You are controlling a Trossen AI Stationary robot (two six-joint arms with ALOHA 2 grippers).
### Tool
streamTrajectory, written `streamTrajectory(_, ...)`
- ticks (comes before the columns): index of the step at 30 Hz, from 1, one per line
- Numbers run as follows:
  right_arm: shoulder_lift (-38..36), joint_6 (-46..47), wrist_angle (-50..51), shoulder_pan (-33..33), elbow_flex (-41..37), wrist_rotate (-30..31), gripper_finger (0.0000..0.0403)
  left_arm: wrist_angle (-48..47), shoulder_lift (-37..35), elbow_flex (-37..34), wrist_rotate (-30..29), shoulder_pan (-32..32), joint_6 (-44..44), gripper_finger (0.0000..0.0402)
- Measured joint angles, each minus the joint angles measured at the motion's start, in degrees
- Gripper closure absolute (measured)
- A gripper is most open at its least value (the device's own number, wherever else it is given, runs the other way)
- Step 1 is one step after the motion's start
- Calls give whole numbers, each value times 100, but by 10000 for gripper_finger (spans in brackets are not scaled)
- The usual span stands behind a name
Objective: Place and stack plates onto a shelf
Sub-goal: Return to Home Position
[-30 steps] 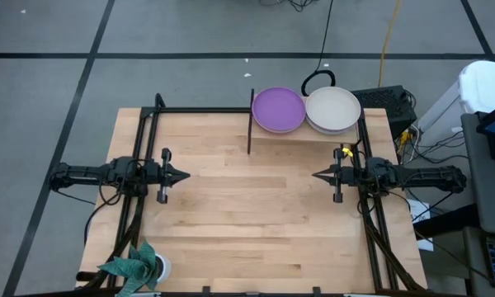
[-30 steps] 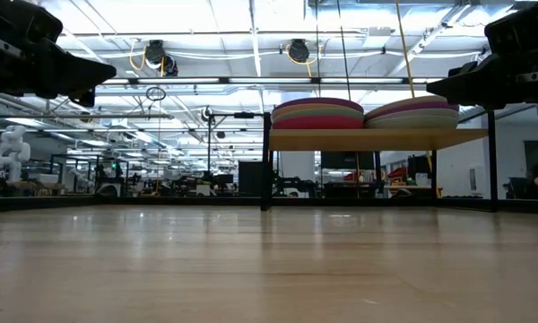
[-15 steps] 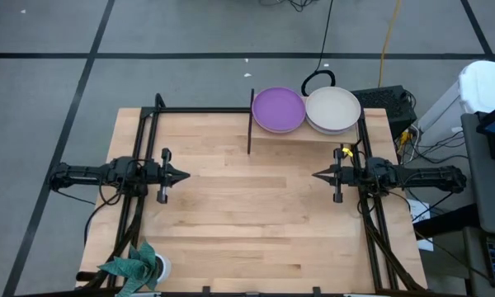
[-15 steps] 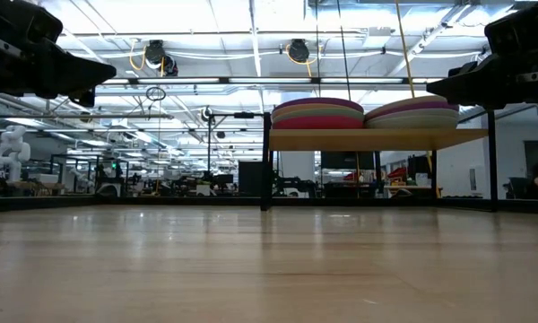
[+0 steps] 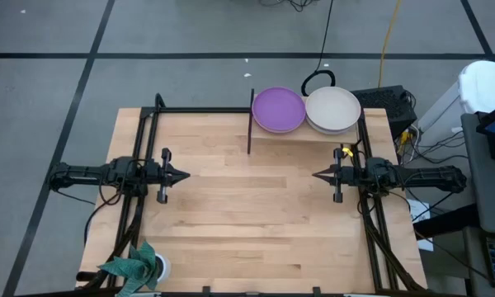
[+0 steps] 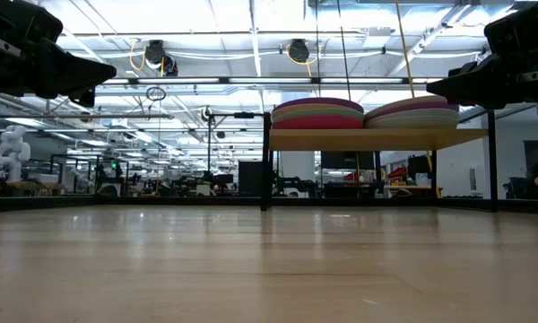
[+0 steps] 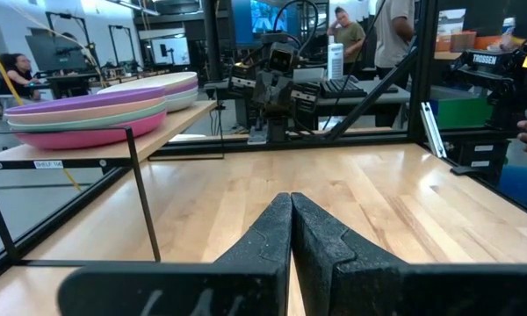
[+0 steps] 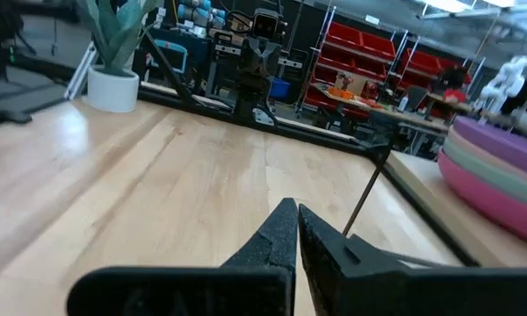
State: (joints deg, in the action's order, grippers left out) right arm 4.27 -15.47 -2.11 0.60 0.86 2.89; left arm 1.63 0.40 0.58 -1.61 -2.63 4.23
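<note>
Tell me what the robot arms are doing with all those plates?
Nothing right now. The plates sit in two stacks on the shelf at the far edge of the table, one topped by a purple plate, the other by a beige plate. The left gripper and right gripper hang above the table, empty, fingers shut, tips pointing at each other.

- The left arm point(image 5: 99, 175) lies stretched out level on its own side, pointing inward.
- The left gripper point(image 5: 184, 175) has its two dark fingers point(image 7: 268, 237) pressed together into a point, holding nothing.
- The right arm point(image 5: 412, 176) mirrors it, level and pointing inward.
- The right gripper point(image 5: 318, 175) is likewise closed and empty.
- The two grippers face each other, well apart.
</note>
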Motion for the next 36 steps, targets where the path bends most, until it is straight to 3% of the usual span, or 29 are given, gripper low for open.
streamTrajectory(16,0,1405,0,0,0,-1,403,0,0,0,-1,0,0,389)
streamTrajectory(36,0,1439,0,0,0,-1,403,0,0,2,-2,0,0,389)
